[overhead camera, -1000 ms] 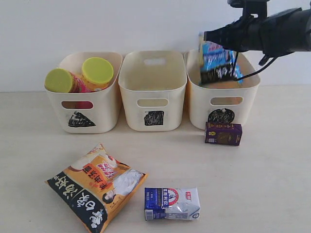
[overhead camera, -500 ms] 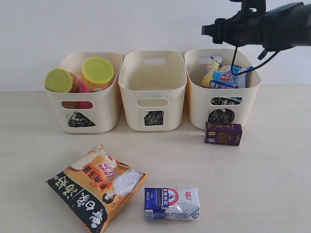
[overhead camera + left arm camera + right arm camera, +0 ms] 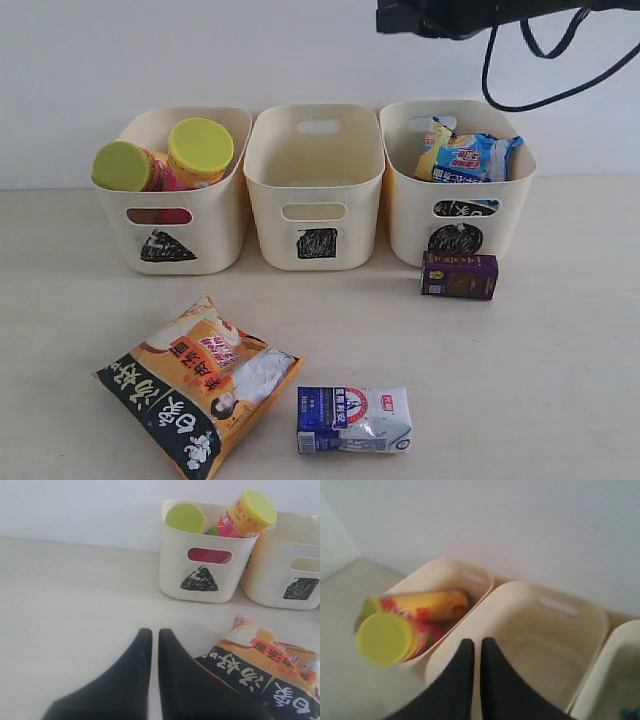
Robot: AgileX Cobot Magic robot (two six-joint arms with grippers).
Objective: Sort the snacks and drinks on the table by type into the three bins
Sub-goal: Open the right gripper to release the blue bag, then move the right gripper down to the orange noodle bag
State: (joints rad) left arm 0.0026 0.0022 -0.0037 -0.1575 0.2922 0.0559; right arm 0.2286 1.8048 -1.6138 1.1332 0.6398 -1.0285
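Overhead, the right gripper (image 3: 476,641) hangs closed and empty, high above the three bins (image 3: 315,200). The blue-and-black bag (image 3: 470,158) lies in the circle bin (image 3: 408,215) at the desk's back edge. The left gripper (image 3: 155,632), also closed, sits low.

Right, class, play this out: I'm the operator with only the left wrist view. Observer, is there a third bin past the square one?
Observer: Yes, a circle bin at the exterior view's right end, with a blue bag in it.
Operator: Anything in the square bin?
Observer: The square bin looks empty in the right wrist view.
Operator: And the drinks?
Observer: Both lie on the table: a purple carton in front of the circle bin, and a blue-and-white carton right of the orange bag.
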